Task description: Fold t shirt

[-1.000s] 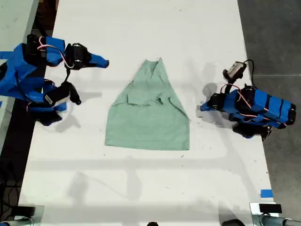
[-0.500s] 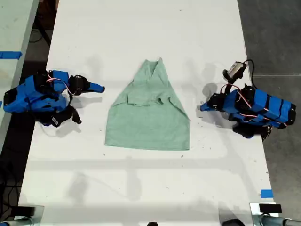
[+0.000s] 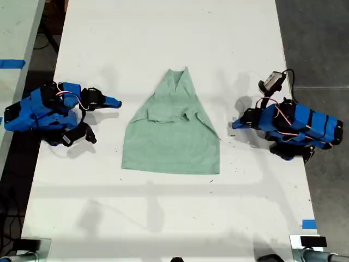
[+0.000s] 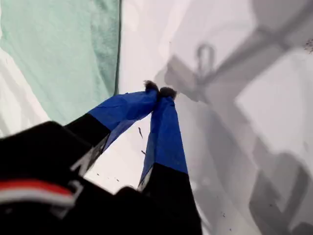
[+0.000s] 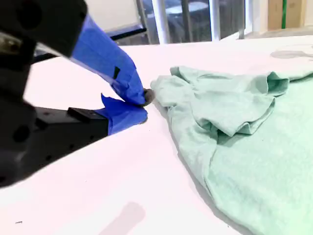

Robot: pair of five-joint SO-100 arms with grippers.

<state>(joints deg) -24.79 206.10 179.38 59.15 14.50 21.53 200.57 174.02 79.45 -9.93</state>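
The pale mint-green t shirt (image 3: 172, 136) lies in the middle of the white table, its sleeves folded inward so it tapers toward the neck. My first gripper (image 3: 234, 125) rests low at the exterior view's right, just off the shirt's side edge. It is shut and empty (image 4: 160, 91), with the t shirt (image 4: 54, 54) beside it. My second gripper (image 3: 116, 102) lies at the exterior view's left and points at the shirt. It is shut on nothing (image 5: 144, 105), a short gap from the wrinkled t shirt (image 5: 244, 137).
The white table (image 3: 163, 33) runs the full height of the exterior view. Dark floor (image 3: 322, 38) borders its edge on the exterior view's right. A blue tape piece (image 3: 308, 224) sits near that view's lower right corner. Another tape strip (image 3: 12, 63) marks the neighbouring surface on the exterior view's left.
The arm at the exterior view's left has come down from a raised pose and settled low on the table. The other arm and the t shirt have not moved.
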